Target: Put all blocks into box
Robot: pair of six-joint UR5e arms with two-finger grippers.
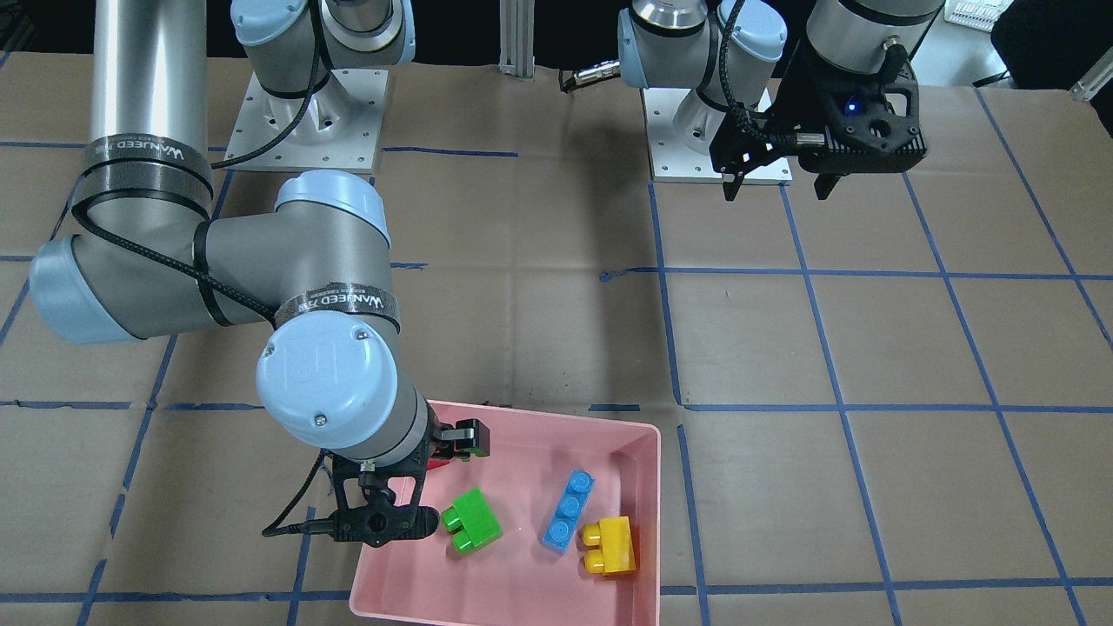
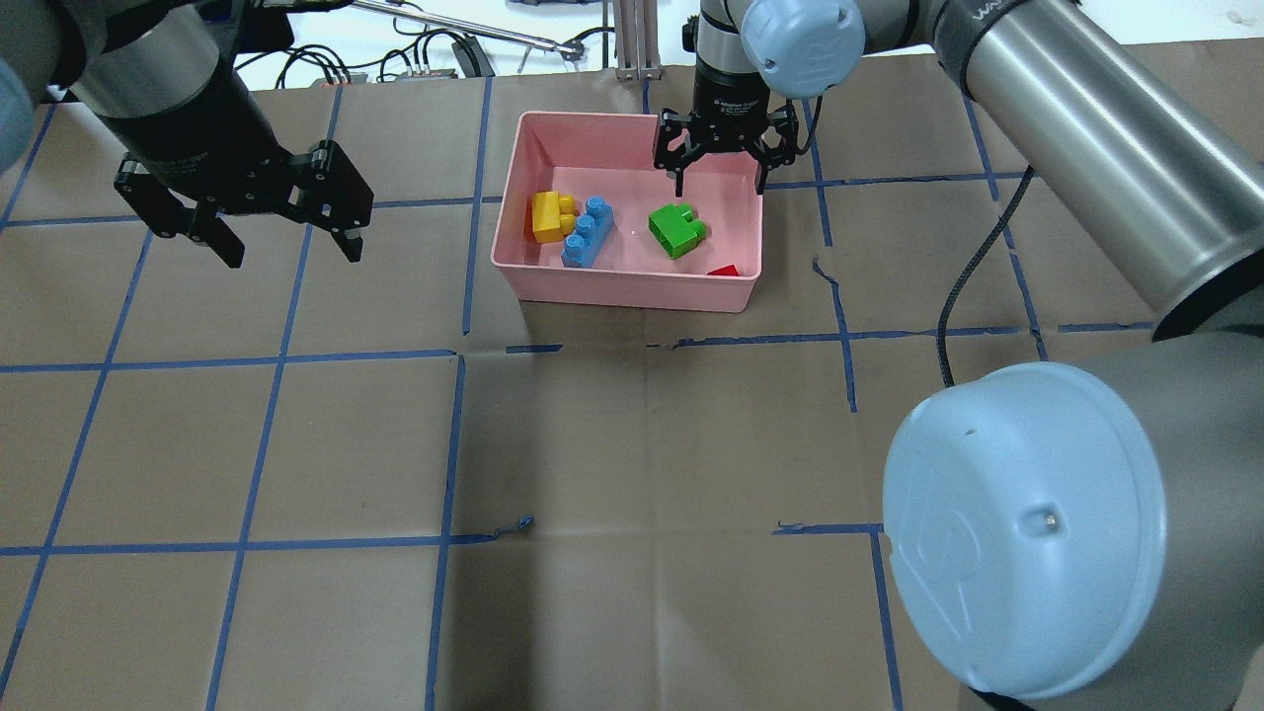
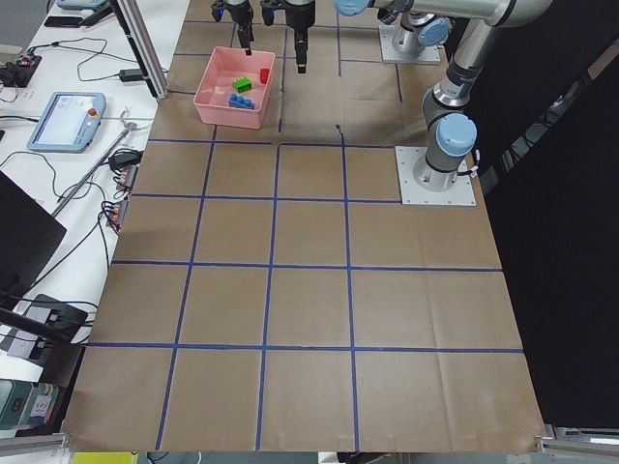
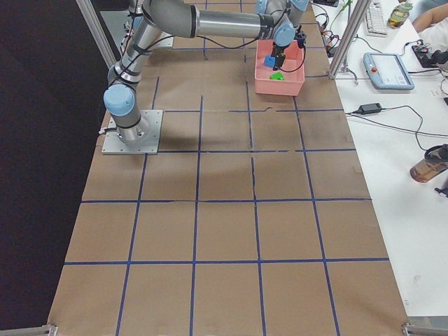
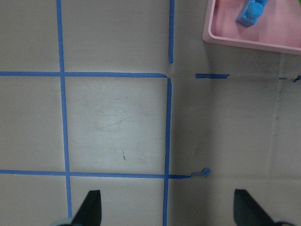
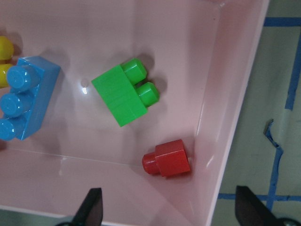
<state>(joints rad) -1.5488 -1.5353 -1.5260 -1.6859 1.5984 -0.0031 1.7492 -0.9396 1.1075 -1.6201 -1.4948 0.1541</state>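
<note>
The pink box (image 2: 632, 294) stands at the far middle of the table. In it lie the yellow block (image 2: 548, 215), the blue block (image 2: 588, 231), the green block (image 2: 676, 230) and the red block (image 2: 724, 270) in a corner. The right wrist view shows the green block (image 6: 123, 94), red block (image 6: 168, 158) and blue block (image 6: 26, 104) on the box floor. My right gripper (image 2: 721, 186) is open and empty above the box's right half. My left gripper (image 2: 293, 255) is open and empty above bare table, left of the box.
Brown paper with a blue tape grid (image 2: 454, 444) covers the table. My right arm's elbow (image 2: 1017, 523) looms large at the near right. The arm bases (image 1: 304, 113) are bolted at the robot's side. A tablet (image 4: 390, 70) and cables lie beyond the table's far edge.
</note>
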